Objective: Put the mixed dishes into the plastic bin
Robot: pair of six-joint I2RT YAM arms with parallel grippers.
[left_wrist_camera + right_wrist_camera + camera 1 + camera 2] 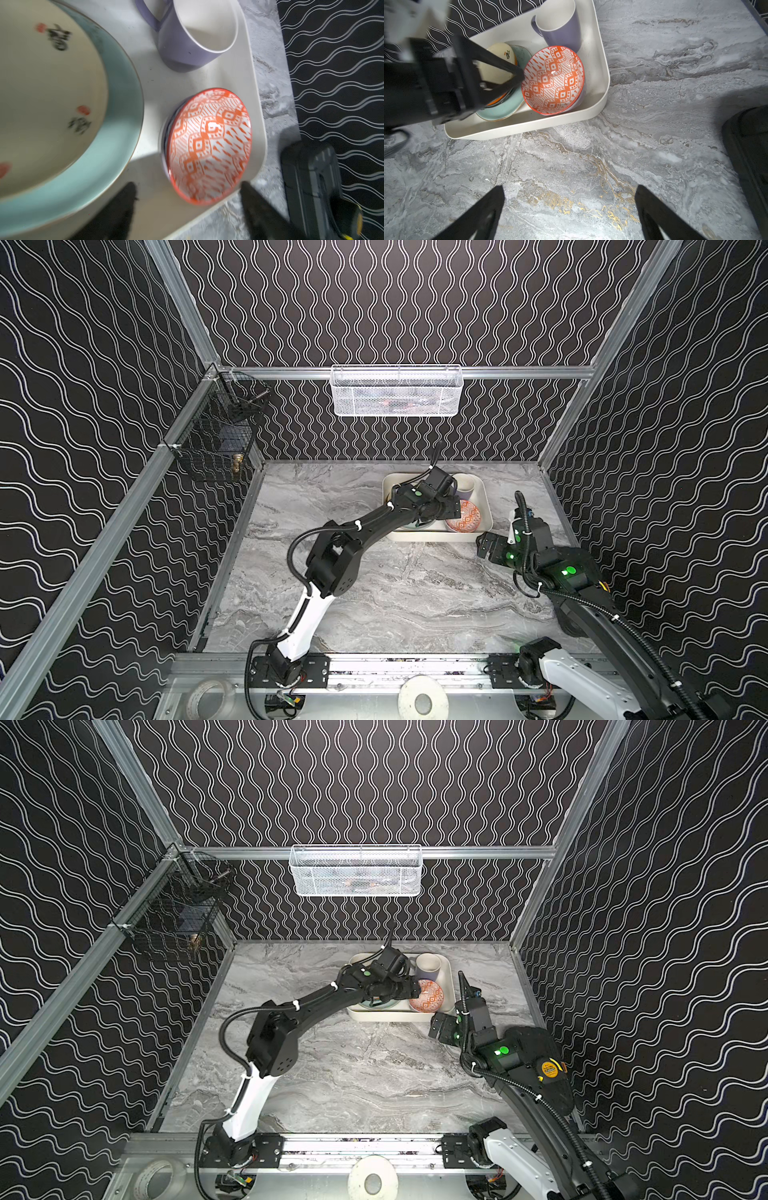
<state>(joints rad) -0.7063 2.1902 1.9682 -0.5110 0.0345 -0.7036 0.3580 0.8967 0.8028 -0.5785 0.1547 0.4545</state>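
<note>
Plainly, the worktop (374, 605) has broad bare room across its front and left. The bin (432, 536) sits toward its back right, close to the rear wall, with its long axis running side to side in both top views.

Every dish in view lies inside the bin. A flat stack of plates (506, 108) fills its left part, a pale plate on top and a teal one at the bottom. The red-patterned bowl (553, 80) sits in the front right corner, nested in a lilac bowl (581, 94). It sits level, with its opening turned up. The mug (195, 35) stands upright in the back right corner, handle turned inward.

The left tool (187, 185) hangs over the bin with its jaws spread wide on either side of the patterned bowl's rim, clamping nothing. Neither finger touches that rim.

The right tool (570, 188) is also spread wide and empty, over bare worktop just beside the bin's front right corner.
</note>
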